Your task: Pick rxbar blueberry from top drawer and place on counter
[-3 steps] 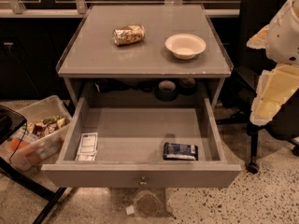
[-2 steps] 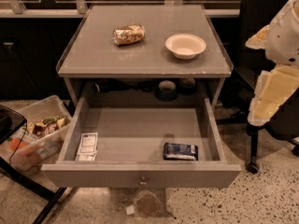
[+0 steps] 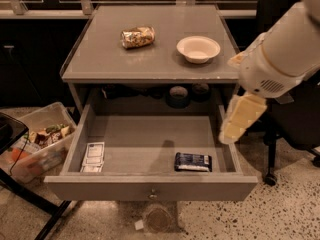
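Observation:
The top drawer stands pulled open below the counter. The rxbar blueberry, a dark navy flat bar, lies flat on the drawer floor at the front right. My gripper, pale yellow at the end of the white arm, hangs over the drawer's right wall, above and right of the bar and apart from it. It holds nothing that I can see.
White flat packets lie at the drawer's front left. A golden can and a white bowl sit on the counter. A clear bin of snacks stands on the floor at left. A black chair stands at right.
My arm has swung in from the right edge toward the drawer's right side. The gripper now hangs over the drawer wall. The bar, packets, can and bowl have not moved.

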Available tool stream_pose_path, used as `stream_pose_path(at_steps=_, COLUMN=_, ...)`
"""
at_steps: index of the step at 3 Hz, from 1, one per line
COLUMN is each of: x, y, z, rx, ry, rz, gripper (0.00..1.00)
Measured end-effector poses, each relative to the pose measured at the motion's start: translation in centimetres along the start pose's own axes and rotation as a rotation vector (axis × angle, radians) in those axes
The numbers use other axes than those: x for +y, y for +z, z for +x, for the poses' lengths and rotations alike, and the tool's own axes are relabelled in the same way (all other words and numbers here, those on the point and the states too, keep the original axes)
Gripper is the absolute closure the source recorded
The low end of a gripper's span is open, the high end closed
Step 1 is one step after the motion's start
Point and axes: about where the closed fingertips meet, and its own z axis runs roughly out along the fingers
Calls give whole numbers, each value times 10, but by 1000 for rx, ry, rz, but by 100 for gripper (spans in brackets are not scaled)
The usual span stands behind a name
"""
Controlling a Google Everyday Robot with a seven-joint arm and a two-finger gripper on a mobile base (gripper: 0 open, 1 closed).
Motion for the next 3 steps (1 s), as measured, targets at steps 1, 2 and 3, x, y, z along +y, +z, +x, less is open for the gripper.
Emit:
stream_pose_path(at_steps=1, x=-4, y=55, z=-20, rx=-46, ry=33, rz=20, gripper=0)
stream_pose_path(at_steps=2, x=-16, y=112, z=-32, rx=-60, ry=143, rz=-4, gripper=0)
stream_pose_path(at_steps=3, x=-16, y=112, z=-32, rx=-60, ry=143, rz=-4, gripper=0)
